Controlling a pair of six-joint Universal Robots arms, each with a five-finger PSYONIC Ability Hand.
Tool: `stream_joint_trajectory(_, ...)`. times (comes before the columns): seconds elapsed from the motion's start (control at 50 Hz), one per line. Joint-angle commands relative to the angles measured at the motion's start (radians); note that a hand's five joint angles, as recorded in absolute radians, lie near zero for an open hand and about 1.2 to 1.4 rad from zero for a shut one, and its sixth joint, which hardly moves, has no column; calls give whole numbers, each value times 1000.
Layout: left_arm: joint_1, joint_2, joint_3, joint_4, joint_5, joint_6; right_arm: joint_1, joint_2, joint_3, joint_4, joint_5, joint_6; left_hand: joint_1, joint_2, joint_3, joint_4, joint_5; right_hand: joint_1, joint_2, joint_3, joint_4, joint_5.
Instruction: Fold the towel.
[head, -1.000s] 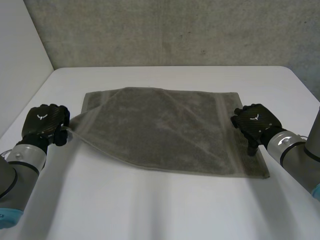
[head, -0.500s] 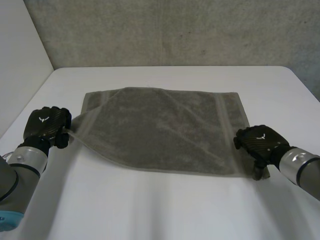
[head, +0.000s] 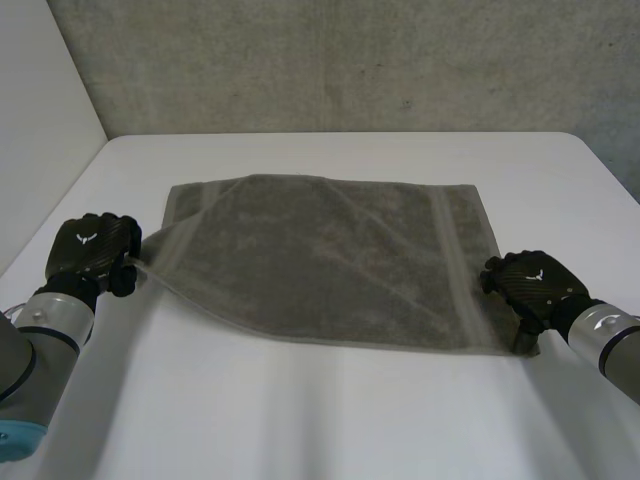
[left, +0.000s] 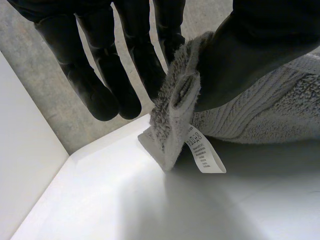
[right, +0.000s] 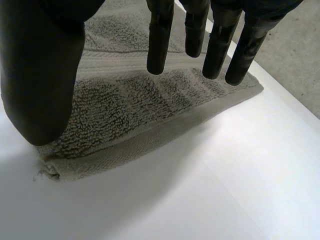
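Step in hand, as we read it: get the second near corner gripped before any lift. The right robot hand (head: 530, 285) is over the near-right corner of the towel (head: 320, 260) and wide open. Its fingers (right: 160, 40) are straight above the side hem, its thumb (right: 42, 75) is apart over the corner tip, and it holds nothing. We can't tell whether it touches the cloth. We'd want the thumb under the hem and a pinch right at the corner, not inboard, or the fold goes skewed.

Slightly farther back, the left robot hand (head: 92, 252) pinches the near-left corner between thumb and a finger. That corner is raised off the counter (head: 300, 420), with the label (left: 202, 155) dangling below it.

We'd then lift both corners level and carry them to the far edge. The rest of the towel lies flat mid-counter, far corners free.
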Motion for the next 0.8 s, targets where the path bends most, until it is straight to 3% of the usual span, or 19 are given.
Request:
stream_joint_trajectory(0.02,0,0,0,0,0,0,1,22,-8,2,4,-1,-19,-103,-148,-111,-248,-42,-56,-65,-65,-24)
stream_joint_trajectory(0.8,1,0,3,0,-2,2,1,22,1,38,2,-57,-19,-103,-148,-111,-248,-65,-79,-89,-89,-47)
